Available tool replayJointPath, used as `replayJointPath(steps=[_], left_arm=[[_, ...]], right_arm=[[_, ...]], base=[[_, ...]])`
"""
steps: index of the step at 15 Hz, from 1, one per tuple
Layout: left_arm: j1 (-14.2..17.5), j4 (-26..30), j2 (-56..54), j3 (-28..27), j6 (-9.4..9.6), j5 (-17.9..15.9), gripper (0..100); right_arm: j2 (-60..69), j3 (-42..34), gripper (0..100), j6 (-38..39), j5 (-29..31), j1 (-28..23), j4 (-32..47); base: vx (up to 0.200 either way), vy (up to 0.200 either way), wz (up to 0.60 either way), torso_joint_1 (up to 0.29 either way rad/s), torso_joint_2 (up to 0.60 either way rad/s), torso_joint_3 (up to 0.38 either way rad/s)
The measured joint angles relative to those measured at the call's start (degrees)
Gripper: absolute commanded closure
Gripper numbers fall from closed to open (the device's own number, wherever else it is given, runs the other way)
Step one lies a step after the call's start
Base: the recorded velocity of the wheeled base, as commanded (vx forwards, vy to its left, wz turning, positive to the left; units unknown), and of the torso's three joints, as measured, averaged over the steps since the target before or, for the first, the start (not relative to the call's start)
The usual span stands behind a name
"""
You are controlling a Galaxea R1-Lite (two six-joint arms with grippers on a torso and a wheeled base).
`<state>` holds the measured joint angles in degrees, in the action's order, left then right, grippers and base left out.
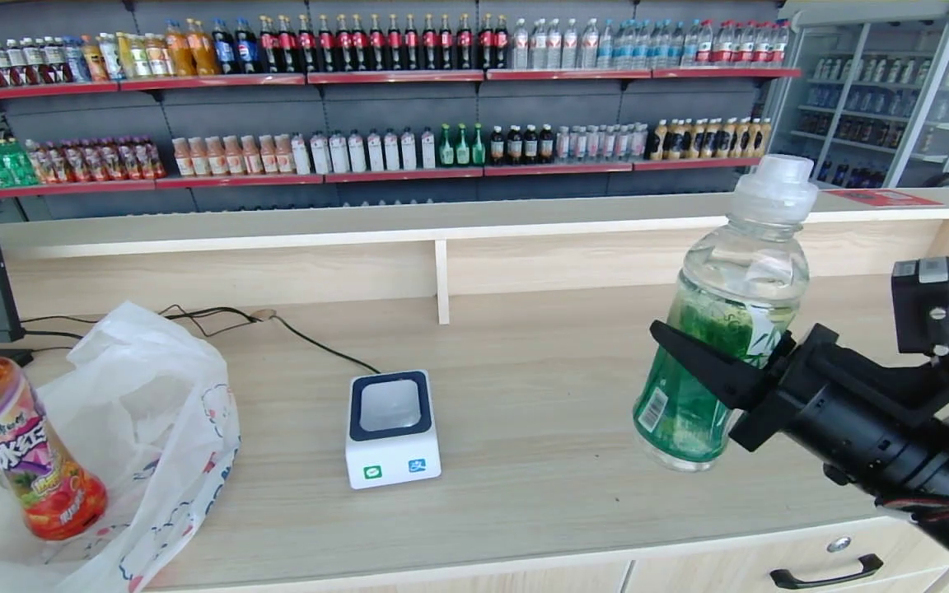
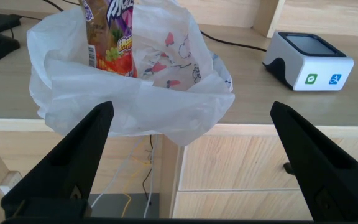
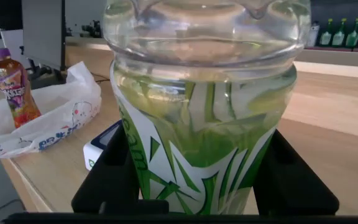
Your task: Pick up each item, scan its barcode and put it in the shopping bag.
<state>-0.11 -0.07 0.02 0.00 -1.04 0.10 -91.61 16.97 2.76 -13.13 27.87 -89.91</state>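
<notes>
Counter (image 1: 540, 387) viewed from above, facing far shelves (image 1: 392, 78). Wrist cameras set low and close; bag (image 1: 161, 371) and scanner (image 1: 393, 428) shared by all.

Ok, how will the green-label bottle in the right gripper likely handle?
The green-label bottle looks nearly full, so probably heavy for its size. The right gripper clamps its smooth label, so it may slip. Tall and narrow, it could tip if set down.

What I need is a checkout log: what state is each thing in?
green bottle: capped, upright, clamped in right tool.
right tool: shut on green bottle.
left tool: open, empty.
shopping bag: mouth open, on counter.
red tea bottle: capped, standing in shopping bag.
scanner: window uncovered.
drawer: shut.
</notes>
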Motion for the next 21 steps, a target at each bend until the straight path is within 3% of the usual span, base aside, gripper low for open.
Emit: replayJointPath(steps=[4,7,10,13,18,21], left_arm=[[0.1,0.0,0.0,0.0,0.06,0.0,0],[0.0,0.0,0.0,0.0,1.26,-0.1,0],[0.0,0.0,0.0,0.0,1.19,-0.2,0],[0.0,0.0,0.0,0.0,0.66,-0.1,0],[0.0,0.0,0.0,0.0,0.49,-0.1,0],[0.0,0.0,0.0,0.0,0.71,-0.1,0]], right_arm=[[-2.1,-1.3,100,-5.8,8.7,-1.0,0.1],[-3.0,-1.7,100,-5.8,8.8,-1.6,0.0],[-3.1,-1.8,100,-5.6,8.8,-2.3,0.0],[-2.4,-1.6,100,-5.4,8.8,-2.7,-0.1],[-2.1,-1.2,100,-5.4,8.7,-2.6,-0.3],[-1.8,-1.6,100,-5.4,8.8,-2.7,-0.1]], base=[[0.000,0.000,0.00,0.000,0.00,0.000],[0.000,0.000,0.00,0.000,0.00,0.000],[0.000,0.000,0.00,0.000,0.00,0.000],[-0.200,0.000,0.00,0.007,0.01,0.001],[0.000,0.000,0.00,0.000,0.00,0.000],[0.000,0.200,0.00,0.009,0.01,0.002]])
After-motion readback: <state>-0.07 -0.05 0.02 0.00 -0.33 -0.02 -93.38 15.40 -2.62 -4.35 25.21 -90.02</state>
